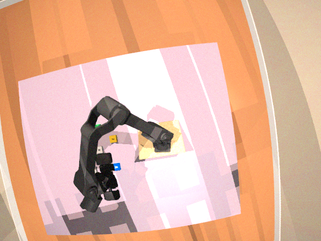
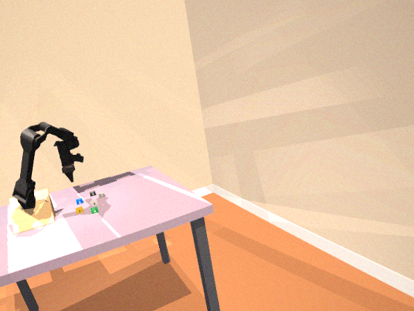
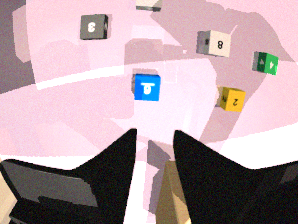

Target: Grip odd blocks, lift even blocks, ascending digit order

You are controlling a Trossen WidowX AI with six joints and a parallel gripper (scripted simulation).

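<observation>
My gripper [image 2: 72,180] [image 3: 154,135] is empty, its fingers a narrow gap apart, well above the table. The blue block [image 1: 117,167] [image 2: 79,201] [image 3: 147,87] stands ahead of the fingertips; its barred digit looks like 9, hard to tell from 6. The yellow 2 block [image 1: 113,139] [image 2: 79,209] [image 3: 233,100], white 8 block [image 1: 100,149] [image 2: 94,203] [image 3: 215,44] and green 4 block [image 1: 97,126] [image 2: 94,210] [image 3: 266,63] are at the wrist view's right. The dark grey 3 block [image 2: 92,193] [image 3: 94,27] is upper left. A pale block [image 2: 101,195] [image 3: 149,5] is cut off, digit hidden.
The arm stands on a pale wooden base board [image 1: 144,155] [image 2: 19,227] on the pink table [image 1: 54,107] [image 2: 139,208]. In the top view the arm covers part of the block group. Shadows and bright patches cross the table.
</observation>
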